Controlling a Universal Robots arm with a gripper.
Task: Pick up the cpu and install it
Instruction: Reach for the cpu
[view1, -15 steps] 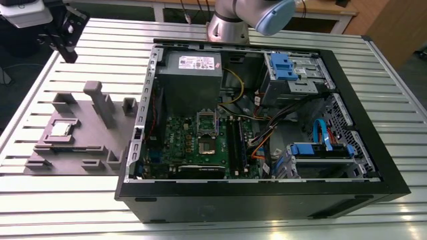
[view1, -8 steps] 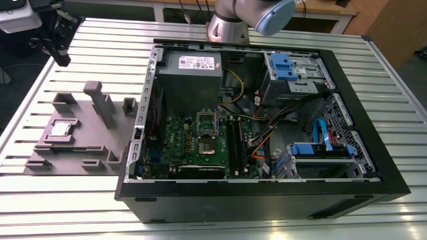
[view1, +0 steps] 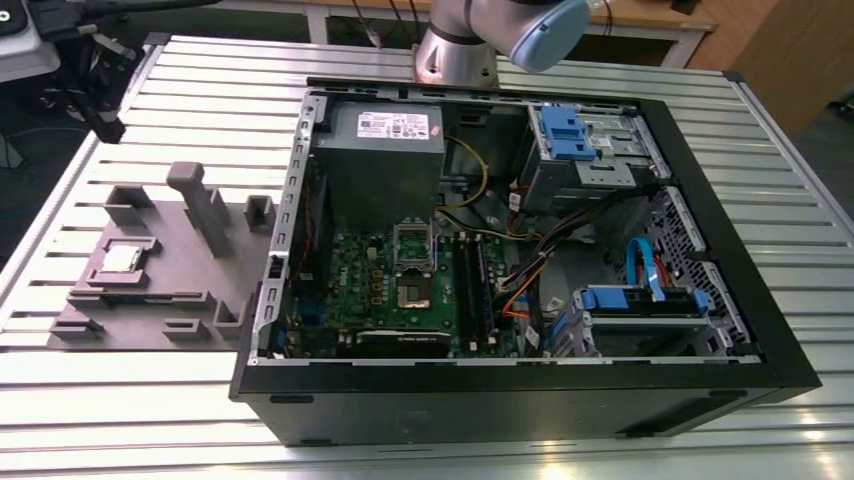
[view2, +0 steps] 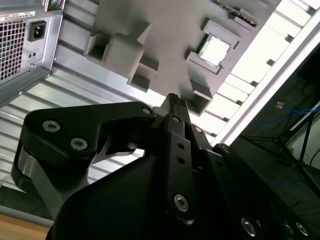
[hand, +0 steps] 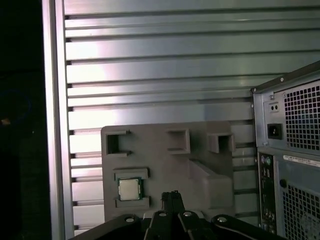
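The cpu (view1: 120, 258) is a small silvery square lying in a pocket of the grey fixture (view1: 174, 300) at the exterior view's left. In both wrist views the cpu (view2: 215, 50) (hand: 129, 189) lies far below, untouched. My gripper (view2: 172, 98) (hand: 172, 194) hangs high above the fixture, a little to one side of the cpu, its black fingers pressed together with nothing between them. Inside the open computer case (view1: 747, 330), the dark socket (view1: 416, 290) on the green motherboard has its metal frame swung up.
The fixture (hand: 165, 165) carries several raised grey blocks and a tall post (view1: 200, 205). A grey power supply (view1: 384, 135), blue drive cages (view1: 567, 135) and loose cables crowd the case. The ribbed metal table (view1: 134, 400) runs to its edge beside the fixture.
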